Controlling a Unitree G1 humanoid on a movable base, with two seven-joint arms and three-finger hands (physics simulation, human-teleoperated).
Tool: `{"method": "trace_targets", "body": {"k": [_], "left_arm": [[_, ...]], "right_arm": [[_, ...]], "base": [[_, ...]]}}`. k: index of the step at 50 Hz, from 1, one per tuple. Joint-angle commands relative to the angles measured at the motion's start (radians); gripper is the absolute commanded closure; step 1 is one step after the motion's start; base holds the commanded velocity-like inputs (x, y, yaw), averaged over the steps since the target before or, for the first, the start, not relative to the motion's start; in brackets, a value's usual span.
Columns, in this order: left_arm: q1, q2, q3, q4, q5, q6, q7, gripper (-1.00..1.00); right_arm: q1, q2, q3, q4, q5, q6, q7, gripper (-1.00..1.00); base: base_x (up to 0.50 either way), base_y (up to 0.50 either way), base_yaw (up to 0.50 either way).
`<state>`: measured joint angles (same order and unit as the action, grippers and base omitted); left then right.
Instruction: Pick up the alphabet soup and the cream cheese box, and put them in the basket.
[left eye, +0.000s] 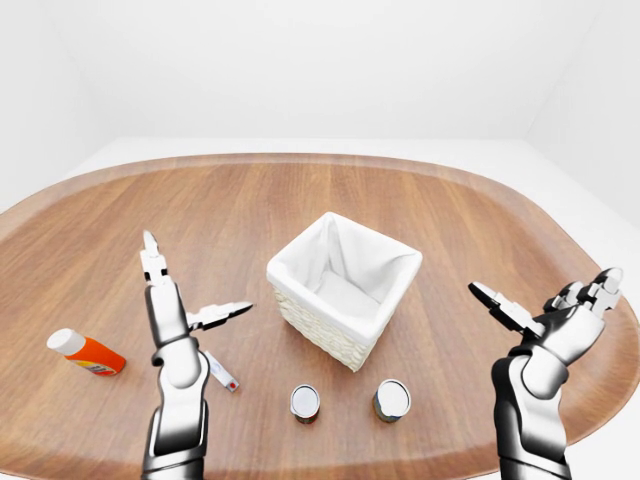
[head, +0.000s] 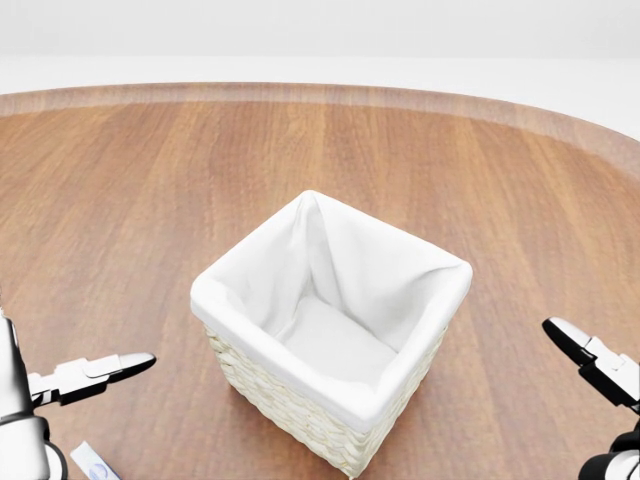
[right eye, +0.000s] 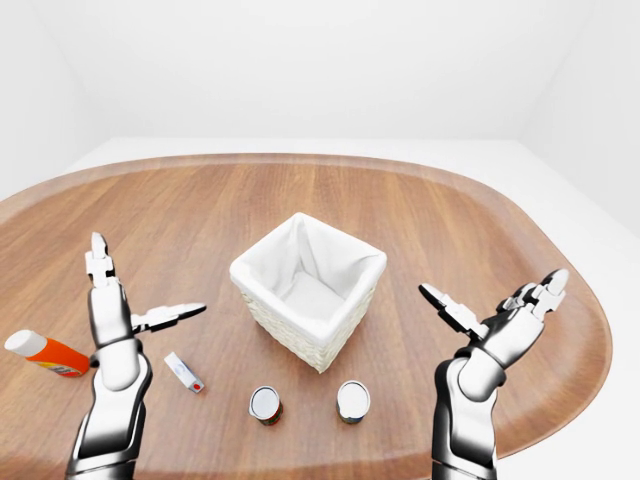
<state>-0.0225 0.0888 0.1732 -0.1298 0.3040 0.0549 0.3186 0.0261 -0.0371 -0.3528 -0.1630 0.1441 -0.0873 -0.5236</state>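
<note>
Flanking basket (left eye: 345, 290): left robot hand (left eye: 170, 305), right robot hand (left eye: 545, 318), fingers spread wide, both empty, touching nothing.

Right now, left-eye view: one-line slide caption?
Both hands open, left hand and right hand flanking the empty basket; two cans below it.

One basket (left eye: 343, 288), two cans (left eye: 305, 402) (upright), one orange bottle (left eye: 86, 353), one small box (right eye: 184, 372)

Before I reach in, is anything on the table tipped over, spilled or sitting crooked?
Nothing is spilled or damaged. The white-lined wicker basket stands upright but turned corner-on to the robot. The orange bottle with a white cap lies on its side at the left. Both small cans stand upright. Both hands are open and empty.
</note>
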Motion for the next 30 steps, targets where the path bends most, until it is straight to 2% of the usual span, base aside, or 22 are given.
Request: {"method": "trace_targets", "body": {"k": [1,2,6,8,11,15,16,19,20,22,25,30], "left_arm": [[0.013,0.026,-0.003,0.028,0.249,-0.086,0.091,-1.00],[0.010,0.035,-0.007,0.036,0.301,-0.102,0.114,-1.00],[0.004,0.030,-0.001,0.007,0.354,-0.086,0.111,-1.00],[0.003,0.041,-0.012,0.006,0.444,-0.086,0.141,-1.00],[0.014,0.038,-0.014,-0.031,0.515,-0.075,0.147,-1.00],[0.006,0.034,-0.011,-0.047,0.546,-0.069,0.151,-1.00],[0.004,0.031,-0.010,-0.059,0.550,-0.056,0.143,-1.00],[-0.001,0.034,-0.012,-0.067,0.584,-0.044,0.153,-1.00],[-0.005,0.032,-0.015,-0.101,0.639,0.003,0.144,-1.00],[-0.014,0.032,-0.022,-0.096,0.661,0.032,0.122,-1.00],[-0.033,0.038,-0.033,-0.062,0.712,0.032,0.131,-1.00],[-0.031,0.044,-0.056,-0.132,0.827,0.032,0.107,-1.00]], "right_arm": [[0.001,0.000,0.000,-0.001,-0.001,0.000,0.000,-1.00],[-0.003,-0.001,0.000,0.009,-0.001,0.000,0.000,-1.00],[0.002,0.000,0.001,-0.007,-0.001,0.000,0.000,-1.00],[0.001,0.000,0.000,-0.003,-0.001,0.000,0.000,-1.00],[0.000,0.000,0.000,0.003,-0.001,0.000,0.000,-1.00],[-0.001,0.000,0.001,0.009,-0.002,0.000,0.000,-1.00],[0.001,0.000,0.002,0.003,-0.002,0.000,0.000,-1.00],[0.000,0.000,0.002,0.003,-0.003,0.000,0.000,-1.00],[0.001,0.000,0.001,0.001,-0.002,0.000,0.000,-1.00],[0.000,0.000,0.002,0.006,-0.003,0.000,0.000,-1.00],[0.001,0.000,0.002,0.005,-0.003,0.000,0.000,-1.00],[0.002,0.001,0.002,0.000,-0.003,0.000,0.000,-1.00]], "base": [[0.00,0.00,0.00],[0.00,0.00,0.00],[0.00,0.00,0.00],[0.00,0.00,0.00],[0.00,0.00,0.00],[0.00,0.00,0.00],[0.00,0.00,0.00],[0.00,0.00,0.00],[0.00,0.00,0.00],[0.00,0.00,0.00],[0.00,0.00,0.00],[0.00,0.00,0.00]]}}
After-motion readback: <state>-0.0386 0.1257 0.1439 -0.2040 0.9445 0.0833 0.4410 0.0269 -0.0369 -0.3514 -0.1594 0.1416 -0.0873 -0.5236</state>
